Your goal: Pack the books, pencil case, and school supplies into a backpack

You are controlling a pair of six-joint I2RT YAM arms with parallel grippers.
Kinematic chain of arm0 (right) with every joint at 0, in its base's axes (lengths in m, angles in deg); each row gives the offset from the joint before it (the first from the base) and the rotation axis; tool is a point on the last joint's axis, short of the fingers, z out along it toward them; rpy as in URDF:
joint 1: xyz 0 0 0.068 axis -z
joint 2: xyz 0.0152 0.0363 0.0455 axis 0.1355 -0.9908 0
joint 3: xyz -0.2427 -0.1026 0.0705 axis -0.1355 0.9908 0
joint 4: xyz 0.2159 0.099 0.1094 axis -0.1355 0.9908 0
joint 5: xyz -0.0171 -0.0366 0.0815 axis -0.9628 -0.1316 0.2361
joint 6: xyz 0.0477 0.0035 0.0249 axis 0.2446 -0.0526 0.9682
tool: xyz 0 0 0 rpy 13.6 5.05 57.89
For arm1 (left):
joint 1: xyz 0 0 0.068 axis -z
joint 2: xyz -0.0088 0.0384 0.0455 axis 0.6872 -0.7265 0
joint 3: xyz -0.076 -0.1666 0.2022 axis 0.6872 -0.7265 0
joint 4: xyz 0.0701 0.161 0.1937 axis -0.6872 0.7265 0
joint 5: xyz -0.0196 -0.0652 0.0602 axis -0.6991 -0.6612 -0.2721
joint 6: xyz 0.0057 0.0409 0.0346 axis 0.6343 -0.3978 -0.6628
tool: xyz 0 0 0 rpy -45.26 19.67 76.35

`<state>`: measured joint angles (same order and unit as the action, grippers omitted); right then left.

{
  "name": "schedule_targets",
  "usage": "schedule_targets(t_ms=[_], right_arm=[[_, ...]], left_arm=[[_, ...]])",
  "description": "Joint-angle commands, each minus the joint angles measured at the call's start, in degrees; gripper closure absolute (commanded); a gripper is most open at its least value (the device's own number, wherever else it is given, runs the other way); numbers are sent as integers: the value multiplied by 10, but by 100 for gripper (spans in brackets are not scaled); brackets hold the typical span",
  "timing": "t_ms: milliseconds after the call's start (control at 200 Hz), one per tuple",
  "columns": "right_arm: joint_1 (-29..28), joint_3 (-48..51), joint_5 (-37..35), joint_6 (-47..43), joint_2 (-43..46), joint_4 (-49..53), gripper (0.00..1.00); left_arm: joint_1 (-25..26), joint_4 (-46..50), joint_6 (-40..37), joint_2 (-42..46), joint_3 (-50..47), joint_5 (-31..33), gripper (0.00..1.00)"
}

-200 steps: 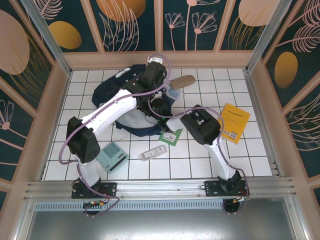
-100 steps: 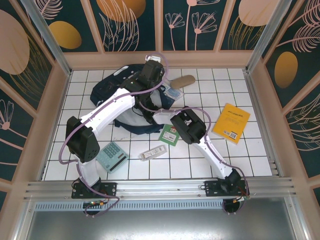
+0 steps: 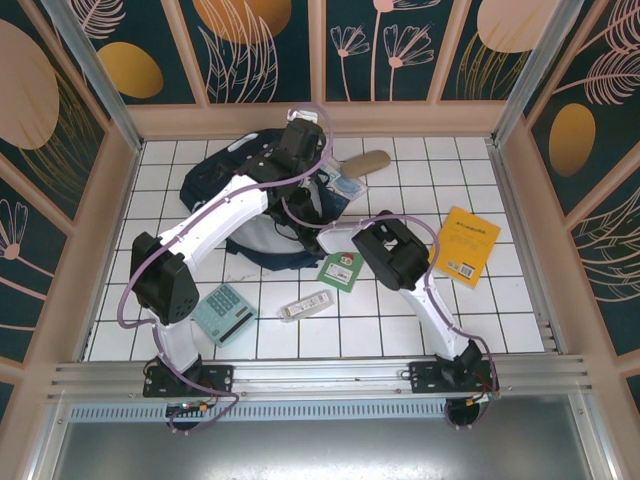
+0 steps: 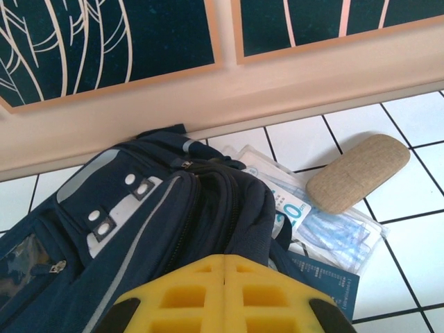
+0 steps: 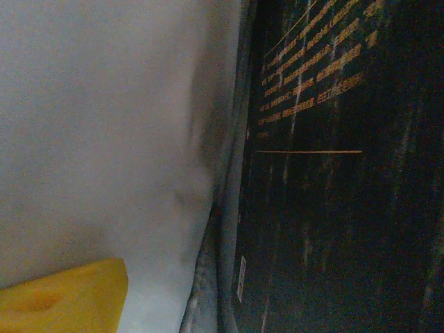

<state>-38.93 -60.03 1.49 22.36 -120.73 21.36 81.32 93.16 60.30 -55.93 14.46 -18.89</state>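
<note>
The navy backpack (image 3: 225, 190) (image 4: 139, 229) lies at the back left of the tiles. My left gripper (image 3: 298, 150) (image 4: 227, 258) is shut on a fold of its top fabric. My right gripper (image 3: 325, 233) reaches into the backpack's mouth. In the right wrist view one yellow finger (image 5: 69, 298) stands off a nearly black book (image 5: 333, 180) that lies against the pale lining, jaws open. The tan pencil case (image 3: 365, 162) (image 4: 357, 172) and clear packet (image 4: 326, 225) rest beside the backpack, over a dark blue book (image 4: 333, 277).
On the tiles lie a yellow-orange book (image 3: 465, 245) at the right, a small green book (image 3: 340, 270), a white-grey bar (image 3: 305, 305) and a mint calculator (image 3: 225, 313) towards the front. Patterned walls close in the back and both sides.
My right gripper has opened and let go of the dark book inside the backpack. Its elbow swung left, then back right. The left arm holds as before.
</note>
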Motion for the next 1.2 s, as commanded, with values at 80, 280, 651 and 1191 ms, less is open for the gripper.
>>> schedule_targets(t_ms=[80,280,651,1191], right_arm=[[8,45,8,-25,70,19,21],[10,9,15,-42,67,155,20],[20,43,13,-100,114,228,43],[23,-1,142,-39,46,112,97]], left_arm=[[-10,-36,9,28,21,2,100],[-11,-35,11,25,22,-3,100],[-12,-34,10,21,22,-3,100],[-12,-30,16,13,29,-22,100]])
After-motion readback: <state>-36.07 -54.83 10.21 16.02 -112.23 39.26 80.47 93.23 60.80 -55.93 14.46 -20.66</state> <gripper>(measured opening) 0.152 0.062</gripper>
